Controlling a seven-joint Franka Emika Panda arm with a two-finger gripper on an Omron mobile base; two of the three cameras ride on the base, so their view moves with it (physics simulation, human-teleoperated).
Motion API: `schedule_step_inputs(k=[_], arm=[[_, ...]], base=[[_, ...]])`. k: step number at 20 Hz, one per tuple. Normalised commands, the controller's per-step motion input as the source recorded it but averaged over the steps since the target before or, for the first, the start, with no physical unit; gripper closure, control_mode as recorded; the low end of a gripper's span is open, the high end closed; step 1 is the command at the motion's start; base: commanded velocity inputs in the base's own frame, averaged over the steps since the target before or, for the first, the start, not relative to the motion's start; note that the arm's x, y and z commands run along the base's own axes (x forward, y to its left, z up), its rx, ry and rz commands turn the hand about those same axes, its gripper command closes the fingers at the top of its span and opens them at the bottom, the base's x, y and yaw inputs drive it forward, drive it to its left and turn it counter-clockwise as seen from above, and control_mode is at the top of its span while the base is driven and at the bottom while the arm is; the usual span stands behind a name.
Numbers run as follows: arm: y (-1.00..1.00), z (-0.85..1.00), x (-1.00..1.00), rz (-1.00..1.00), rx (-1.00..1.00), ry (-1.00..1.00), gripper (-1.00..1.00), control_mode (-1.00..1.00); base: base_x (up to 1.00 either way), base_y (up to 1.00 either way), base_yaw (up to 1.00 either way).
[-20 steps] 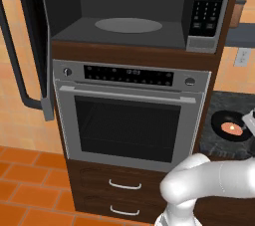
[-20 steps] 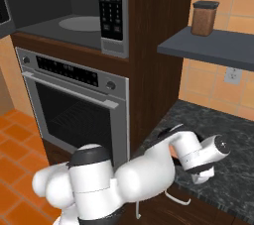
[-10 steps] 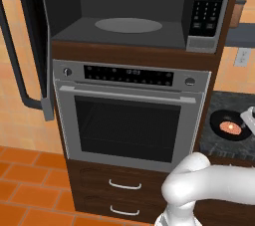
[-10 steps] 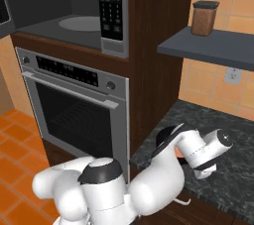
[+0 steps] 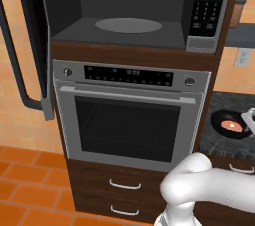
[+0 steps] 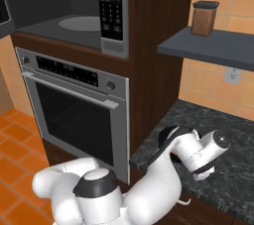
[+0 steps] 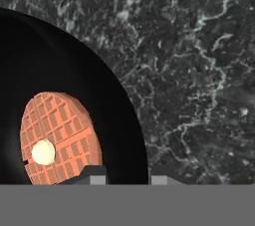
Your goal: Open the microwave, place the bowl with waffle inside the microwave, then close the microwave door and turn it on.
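Black bowl (image 7: 64, 100) holding the waffle (image 7: 60, 138) rests on the speckled counter (image 7: 199, 70), its rim passing between the two fingers (image 7: 98, 179), which straddle it narrowly; whether they pinch it cannot be told.

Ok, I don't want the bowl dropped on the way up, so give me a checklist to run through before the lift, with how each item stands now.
1. Microwave door swung open: ok.
2. Turntable bare for the bowl: ok.
3. Waffle lying inside the bowl: ok.
4. End effector straddling the bowl's rim, one fingertip inside, one outside over the counter: ok.
5. Fingers firmly clamped on the rim: cannot tell, the contact is hidden at the hand view's bottom edge.
6. Bowl resting on the counter, not yet lifted: ok.
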Motion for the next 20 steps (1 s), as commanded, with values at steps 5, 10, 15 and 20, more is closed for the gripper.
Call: schedule_step_inputs(k=[5,10,15,20], arm=[[-0.10,0.23,-0.64,-0.12,0.00,-0.15,1.00,-1.00],[0.15,0.65,-1.00,-0.01,-0.06,-0.27,1.00,-1.00],[0.60,0.51,-1.00,-0.04,-0.10,-0.18,1.00,-1.00],[0.91,0.53,-0.72,-0.01,-0.18,-0.24,1.00,-1.00]], base=[[0.00,0.00,0.00],[0.00,0.00,0.00],[0.00,0.00,0.00],[0.00,0.00,0.00]])
